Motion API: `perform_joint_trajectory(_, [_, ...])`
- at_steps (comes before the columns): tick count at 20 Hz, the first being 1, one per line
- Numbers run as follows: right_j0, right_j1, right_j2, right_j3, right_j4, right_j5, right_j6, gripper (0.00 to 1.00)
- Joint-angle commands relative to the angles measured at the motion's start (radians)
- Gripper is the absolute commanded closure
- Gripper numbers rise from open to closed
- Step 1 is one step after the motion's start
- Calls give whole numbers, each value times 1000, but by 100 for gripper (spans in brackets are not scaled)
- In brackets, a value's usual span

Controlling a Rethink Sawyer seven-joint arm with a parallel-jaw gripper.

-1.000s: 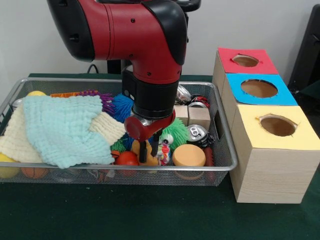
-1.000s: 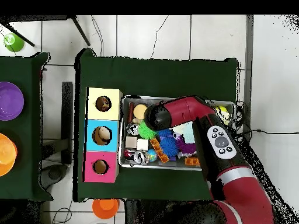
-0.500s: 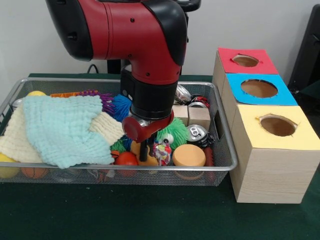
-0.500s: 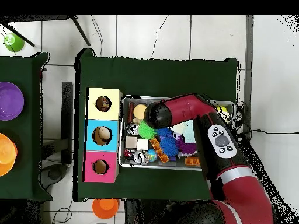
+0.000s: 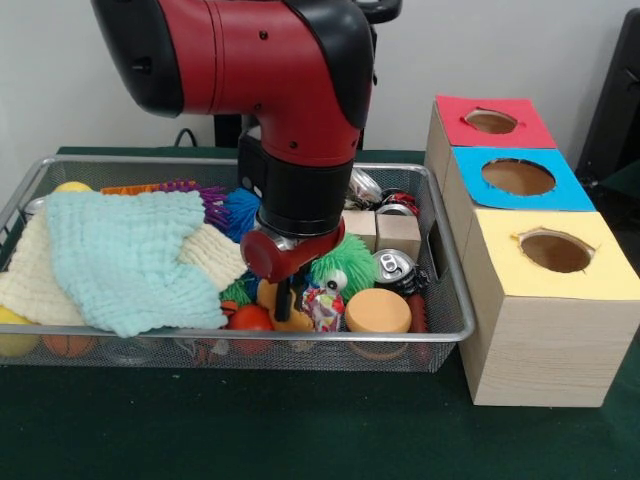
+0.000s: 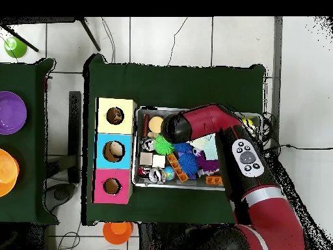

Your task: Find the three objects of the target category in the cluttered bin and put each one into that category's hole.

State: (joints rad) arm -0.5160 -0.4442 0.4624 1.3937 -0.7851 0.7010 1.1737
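Bin: a wire mesh basket (image 5: 440, 330) on the dark green table (image 5: 300, 430), crowded with toys, cloths and cans.
Arm: the red and black arm (image 5: 270, 70) comes down over the middle of the bin, its wrist low above the clutter; in the overhead view it covers the bin's centre (image 6: 201, 124).
Gripper: the gripper (image 5: 285, 300) hangs just under the red wrist ring, down among the toys beside the green fuzzy toy. Its dark fingers show below the wrist, by the orange-yellow toy, but I cannot tell whether they are closed on anything.
Green fuzzy toy: the green fuzzy toy (image 5: 345, 268), with googly eyes, sits just right of the gripper in the front view; it also shows in the overhead view (image 6: 160, 143).
Near the gripper: a small multicoloured object (image 5: 325, 305), possibly a wrapped figure, lies just beside the fingers; a round orange disc (image 5: 377, 311) rests at the bin's front wall, right of it; a red ball (image 5: 250, 318) lies left of it.
Cans: a crushed drink can (image 5: 393, 266) lies behind the orange disc.
Wooden blocks: two plain blocks (image 5: 398, 235) stand behind the green fuzzy toy.
Cloths: a pale blue cloth (image 5: 125, 260) lies over a cream cloth (image 5: 35, 285) in the bin's left half.
Holes: a wooden box (image 5: 540, 350) stands just right of the bin, with a red-topped hole (image 5: 490, 121), a blue-topped hole (image 5: 518, 176) and a yellow-topped hole (image 5: 555, 250).
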Motion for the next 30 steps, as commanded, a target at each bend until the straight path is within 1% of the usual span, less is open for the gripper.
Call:
perform_joint_trajectory(1, [-27, -53, -38, 17, -8, 226, -222, 100])
perform_joint_trajectory(5, [-18, -73, -38, -12, 0, 336, -262, 100])
perform_joint_trajectory(8, [-14, -79, -31, -31, -7, 406, -287, 100])
perform_joint_trajectory(11, [2, -93, -34, -67, -39, 513, -336, 100])
perform_joint_trajectory(13, [7, -97, -36, -83, -70, 565, -366, 100])
perform_joint_trajectory(17, [4, -102, -23, -97, -107, 629, -398, 100])
perform_joint_trajectory(20, [-14, -95, 0, -90, -93, 646, -392, 100])
perform_joint_trajectory(21, [-18, -91, 3, -91, -94, 666, -404, 100])
perform_joint_trajectory(22, [-19, -91, 9, -88, -91, 668, -400, 0])
perform_joint_trajectory(30, [-21, -98, 17, -64, -64, 641, -377, 0])
